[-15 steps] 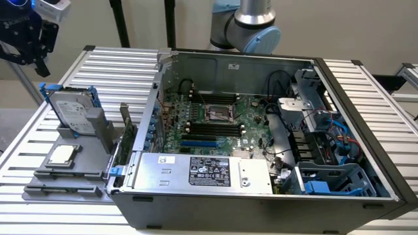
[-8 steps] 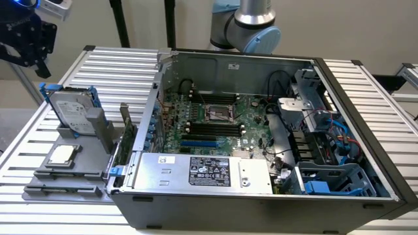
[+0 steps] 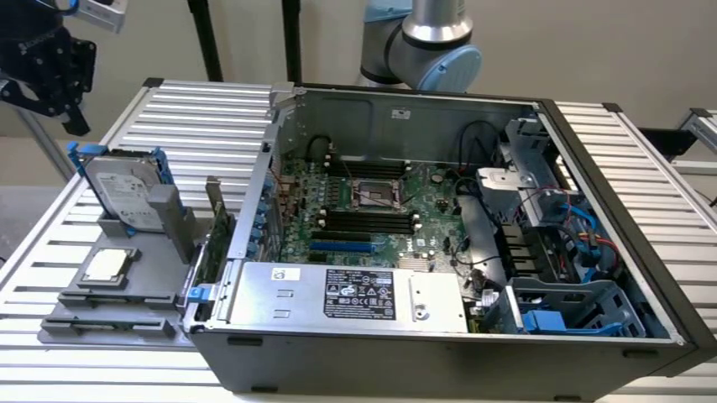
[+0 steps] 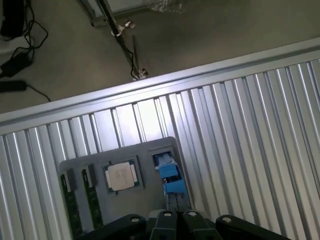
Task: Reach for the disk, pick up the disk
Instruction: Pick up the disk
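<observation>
Quick look at where you're at: your hand is closed, fingers pressed together with nothing between them. In the exterior view it's up high at the exterior view's left, well above the surface and well apart from everything on it.

The disk hasn't been picked up. It's standing upright on its edge in a slot of the grey holder tray, label facing out, blue carrier rails sticking up along its sides. That tray sits on the ribbed metal surface just beside the open computer case, on the exterior view's left of it.

From the wrist view you're looking down on the tray, and the blue carrier of the disk shows right next to your fingertips in the picture, though you're clearly not touching it. The small square chip lies flat in its own pocket of the same tray, near the disk but apart from it. A couple of memory sticks sit in slots on the far side of the chip from the disk.
</observation>
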{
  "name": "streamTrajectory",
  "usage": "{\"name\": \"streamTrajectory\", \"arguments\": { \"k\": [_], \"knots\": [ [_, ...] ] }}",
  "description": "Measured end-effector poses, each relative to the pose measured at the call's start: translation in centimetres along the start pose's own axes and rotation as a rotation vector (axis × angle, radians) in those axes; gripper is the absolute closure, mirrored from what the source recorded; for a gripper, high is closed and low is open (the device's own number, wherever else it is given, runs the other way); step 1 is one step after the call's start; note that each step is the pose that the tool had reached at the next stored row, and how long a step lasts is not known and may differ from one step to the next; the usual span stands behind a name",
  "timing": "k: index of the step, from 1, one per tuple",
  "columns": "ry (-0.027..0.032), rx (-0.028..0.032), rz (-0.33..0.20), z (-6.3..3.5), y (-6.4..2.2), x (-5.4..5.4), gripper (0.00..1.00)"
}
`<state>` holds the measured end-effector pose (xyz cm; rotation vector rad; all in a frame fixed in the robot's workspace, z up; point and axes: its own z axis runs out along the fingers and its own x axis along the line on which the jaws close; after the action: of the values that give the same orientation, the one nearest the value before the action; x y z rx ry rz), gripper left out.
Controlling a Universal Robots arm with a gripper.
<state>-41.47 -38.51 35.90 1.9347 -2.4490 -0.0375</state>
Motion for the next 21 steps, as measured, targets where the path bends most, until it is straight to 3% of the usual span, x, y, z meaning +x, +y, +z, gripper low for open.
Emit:
{"name": "streamTrajectory", "arguments": {
  "k": [5, 11, 19, 21],
  "knots": [
    [0.0017, 0.0001, -0.057, 0.06, -0.37, -0.09, 0.89],
    [0.0052, 0.0, -0.161, 0.34, -0.39, -0.1, 0.89],
    [0.0055, 0.0, -0.171, 0.4, -0.39, -0.11, 0.88],
    [0.0055, -0.0001, -0.171, 0.39, -0.39, -0.11, 0.76]
  ]
}}
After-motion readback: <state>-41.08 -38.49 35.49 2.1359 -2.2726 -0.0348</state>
